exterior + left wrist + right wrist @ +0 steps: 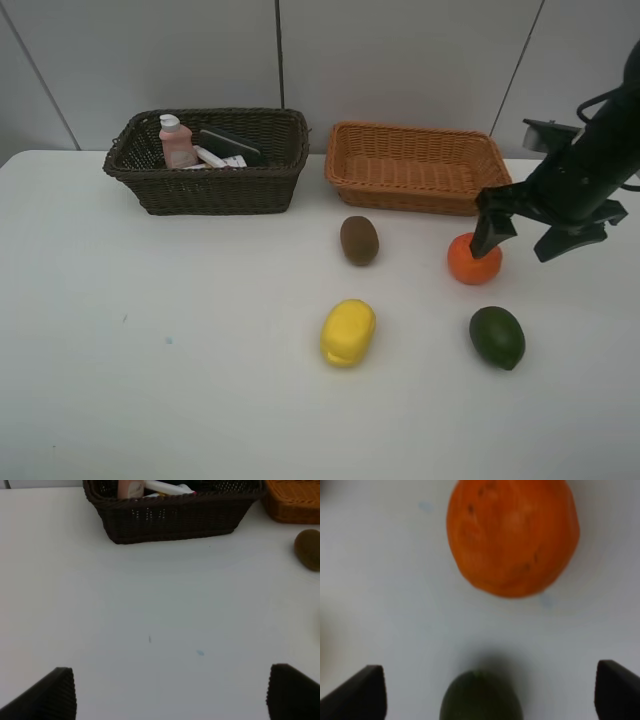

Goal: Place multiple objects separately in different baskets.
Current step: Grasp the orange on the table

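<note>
Our right pincer point(518, 242) hangs spread wide above the round orange point(474, 262) on the white bench point(150, 380), gripping nothing — our left pincer point(172, 697) likewise. The dark brown wicker basket point(210, 195) holds a small pink bottle point(177, 145) and white-and-red marker point(211, 157).

Black arm point(590, 165), wedge-shaped jaws.
</note>
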Robot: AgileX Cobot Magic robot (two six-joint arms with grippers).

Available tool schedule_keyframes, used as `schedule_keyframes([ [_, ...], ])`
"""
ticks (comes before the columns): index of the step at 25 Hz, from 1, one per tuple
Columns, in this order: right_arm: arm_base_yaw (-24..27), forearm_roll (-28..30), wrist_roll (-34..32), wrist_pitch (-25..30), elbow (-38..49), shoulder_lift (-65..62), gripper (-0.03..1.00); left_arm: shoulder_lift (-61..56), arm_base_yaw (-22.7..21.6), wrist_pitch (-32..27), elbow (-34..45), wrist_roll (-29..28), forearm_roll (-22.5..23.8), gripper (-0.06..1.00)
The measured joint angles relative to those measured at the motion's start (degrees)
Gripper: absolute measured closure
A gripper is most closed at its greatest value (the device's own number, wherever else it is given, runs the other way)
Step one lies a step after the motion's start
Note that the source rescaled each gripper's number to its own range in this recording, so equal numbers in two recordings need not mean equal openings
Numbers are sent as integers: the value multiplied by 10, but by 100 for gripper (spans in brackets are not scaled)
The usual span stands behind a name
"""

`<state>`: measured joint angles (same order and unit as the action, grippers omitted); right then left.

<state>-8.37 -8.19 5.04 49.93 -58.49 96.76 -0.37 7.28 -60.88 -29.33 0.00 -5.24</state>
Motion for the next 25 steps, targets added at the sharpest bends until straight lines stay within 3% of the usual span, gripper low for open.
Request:
schedule_keyframes([
  [9, -8, 16, 2, 11, -100, 111, 1, 0, 0, 0, 0, 0, 0, -6],
  [25, -8, 16, 8, -32, -106, 207, 1, 0, 0, 0, 0, 0, 0, -6],
])
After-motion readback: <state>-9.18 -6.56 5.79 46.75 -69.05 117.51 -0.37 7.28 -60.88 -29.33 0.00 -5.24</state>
